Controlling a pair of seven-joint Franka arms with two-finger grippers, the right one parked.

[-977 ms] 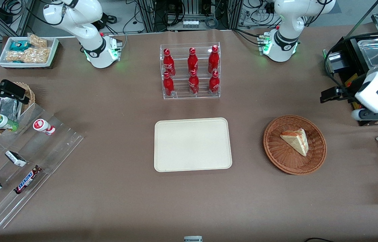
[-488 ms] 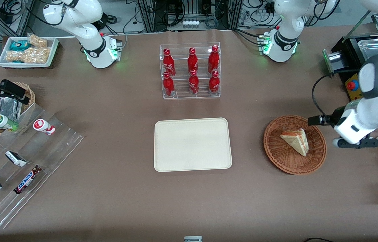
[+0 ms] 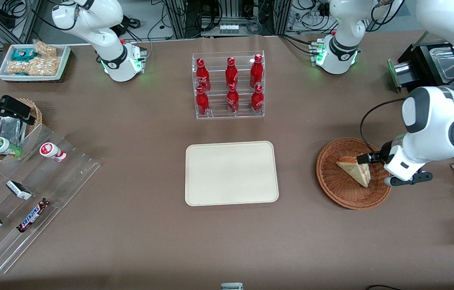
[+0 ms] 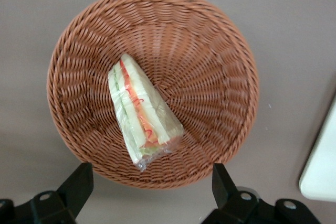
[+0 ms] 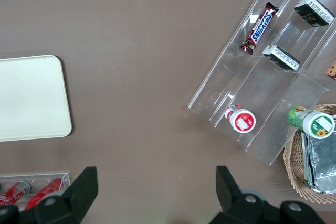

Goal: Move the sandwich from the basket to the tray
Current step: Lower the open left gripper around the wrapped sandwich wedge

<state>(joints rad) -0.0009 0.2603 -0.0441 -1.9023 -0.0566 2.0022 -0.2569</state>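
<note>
The sandwich (image 4: 140, 114) lies on its side in the basket (image 4: 210, 51), a wrapped wedge with its layered cut edge facing up at the wrist camera; the gripper (image 4: 152, 184) hangs above the basket's rim on the working arm's end, fingers (image 4: 79, 182) spread wide apart and holding nothing; the tray (image 3: 231, 173) sits bare in the middle of the table, well apart from the basket toward the parked arm's end; I'd say the arm is lining up for the pick, nothing grasped yet; the wedge looks light and soft, bread that would squash under a hard pinch, and the clear film around it looks slippery and loose at the narrow tip; best, I think, to close across the two flat bread faces near the thick middle, gently, rather than on the tip or the film tail; the woven bowl slopes, so the wedge may slide as a finger touches it
</note>
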